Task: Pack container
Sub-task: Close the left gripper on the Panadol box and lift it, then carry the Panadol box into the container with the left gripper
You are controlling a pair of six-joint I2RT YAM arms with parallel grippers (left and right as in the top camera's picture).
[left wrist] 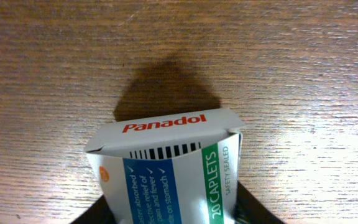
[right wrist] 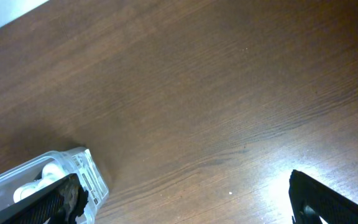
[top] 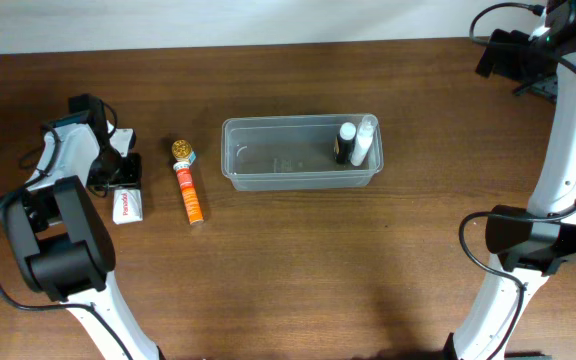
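The clear container (top: 268,170) sits mid-table, with a black bottle (top: 345,143) and a white bottle (top: 364,142) at its right end. A white Panadol box (top: 128,207) lies at the left. My left gripper (top: 123,178) is down on it. In the left wrist view the Panadol box (left wrist: 166,162) fills the space between the jaws of my left gripper (left wrist: 174,216), with a dark finger (left wrist: 253,211) pressed against each side. My right gripper (top: 498,55) hovers open at the far right corner. Its view shows the container's corner (right wrist: 79,165) behind the left finger (right wrist: 51,202).
An orange tube (top: 190,190) and a gold-topped item are between the Panadol box and the container. The right arm's base (top: 538,240) stands at the front edge, right of centre. Bare brown table (top: 368,270) spreads in front of the container.
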